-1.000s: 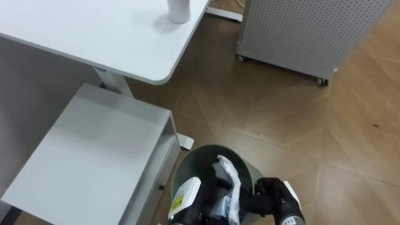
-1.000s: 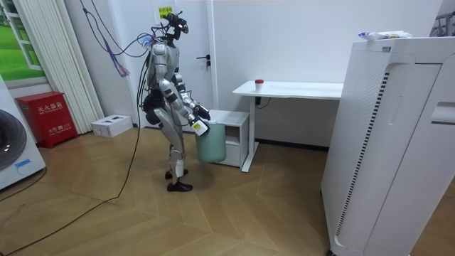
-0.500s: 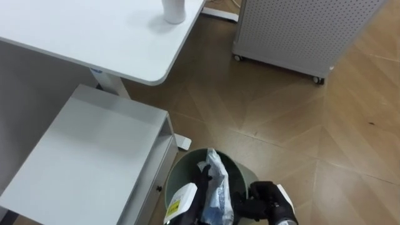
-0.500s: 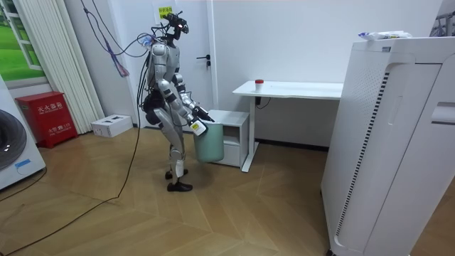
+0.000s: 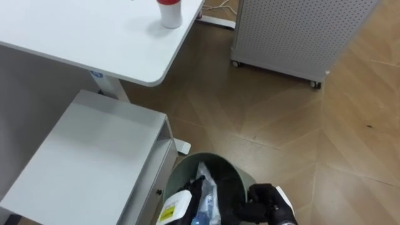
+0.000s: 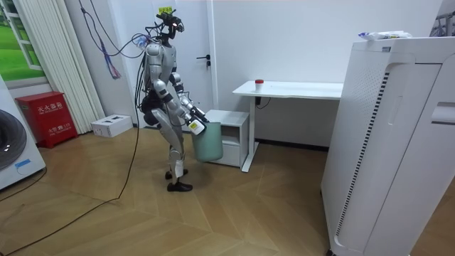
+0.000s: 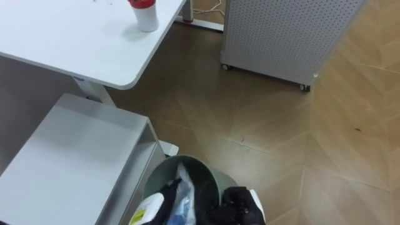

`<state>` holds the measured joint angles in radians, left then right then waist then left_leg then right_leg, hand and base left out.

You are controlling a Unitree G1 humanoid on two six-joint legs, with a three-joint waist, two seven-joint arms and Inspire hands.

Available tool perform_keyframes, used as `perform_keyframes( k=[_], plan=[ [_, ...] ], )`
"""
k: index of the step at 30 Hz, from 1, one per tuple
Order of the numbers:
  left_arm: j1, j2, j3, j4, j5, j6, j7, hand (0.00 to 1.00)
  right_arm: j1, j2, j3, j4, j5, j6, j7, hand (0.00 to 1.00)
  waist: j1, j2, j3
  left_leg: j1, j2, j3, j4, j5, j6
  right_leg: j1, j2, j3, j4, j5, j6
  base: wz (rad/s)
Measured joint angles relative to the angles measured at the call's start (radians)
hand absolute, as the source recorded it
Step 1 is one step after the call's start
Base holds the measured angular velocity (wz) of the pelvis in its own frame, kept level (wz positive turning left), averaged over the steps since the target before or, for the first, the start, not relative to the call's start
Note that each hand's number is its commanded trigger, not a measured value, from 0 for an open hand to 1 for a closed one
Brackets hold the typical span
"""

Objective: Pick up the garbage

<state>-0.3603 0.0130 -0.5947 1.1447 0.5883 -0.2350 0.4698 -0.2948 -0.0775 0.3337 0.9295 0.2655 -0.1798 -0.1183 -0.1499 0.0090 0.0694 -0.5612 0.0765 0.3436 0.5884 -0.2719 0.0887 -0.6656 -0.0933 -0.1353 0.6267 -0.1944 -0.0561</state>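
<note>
Silver-grey torso, arms and legs with black joints and black feet, on the room view's left of the bin (image 6: 210, 142). Dark head, with a small yellow-green sign on the door behind it. Purple and blue cables looping off the shoulders. At the bin, black left hand (image 5: 196, 192) with yellow-marked white tag, black right hand (image 5: 270, 201).

I log the garbage (image 5: 205, 186) as a crumpled piece of clear-white plastic with blue patches. It stands roughly on end inside the bin's mouth, towards the side nearer the cabinet. The bin (image 5: 232, 177) is round, grey-green, open-topped and dark inside, and it stands upright just beside a low white cabinet (image 5: 94, 156); from the room view I cannot tell whether its base rests on the floor.
</note>
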Motion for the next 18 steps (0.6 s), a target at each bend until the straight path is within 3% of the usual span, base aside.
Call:
perform_keyframes(
  k=[5, 8, 15, 18],
  plan=[
    [-0.029, 0.003, -0.025, 0.052, 0.130, 0.077, 0.005, 0.00, 0.000, -0.014, 0.018, 0.000, 0.002, 0.030, 0.023, 1.00, -0.013, 0.008, -0.0031, -0.001, 0.000, 0.006, -0.002, 0.000, 0.000, -0.005, -0.006, -0.008, 0.000, 0.001, -0.002, -0.03],
    [-0.043, 0.009, -0.056, 0.063, 0.149, 0.124, 0.005, 0.00, 0.001, -0.023, 0.019, -0.001, 0.000, 0.045, 0.025, 1.00, -0.021, 0.023, -0.0053, -0.002, -0.001, 0.007, -0.004, 0.000, 0.000, -0.006, -0.007, -0.008, 0.000, 0.002, -0.001, 0.00],
    [-0.041, 0.023, -0.097, 0.064, 0.151, 0.186, -0.022, 0.00, 0.001, -0.031, 0.021, -0.021, 0.009, 0.050, 0.019, 1.00, -0.042, 0.032, -0.0048, 0.003, -0.003, 0.021, -0.016, 0.000, 0.000, -0.013, -0.010, -0.005, 0.000, 0.001, -0.001, -0.03],
    [-0.036, 0.022, -0.098, 0.070, 0.151, 0.193, -0.030, 0.00, 0.000, -0.034, 0.026, -0.049, 0.013, 0.049, 0.005, 1.00, -0.045, 0.032, -0.0047, 0.013, -0.003, 0.032, -0.025, 0.000, 0.000, -0.011, -0.012, -0.004, -0.003, 0.002, -0.001, -0.11]
  ],
)
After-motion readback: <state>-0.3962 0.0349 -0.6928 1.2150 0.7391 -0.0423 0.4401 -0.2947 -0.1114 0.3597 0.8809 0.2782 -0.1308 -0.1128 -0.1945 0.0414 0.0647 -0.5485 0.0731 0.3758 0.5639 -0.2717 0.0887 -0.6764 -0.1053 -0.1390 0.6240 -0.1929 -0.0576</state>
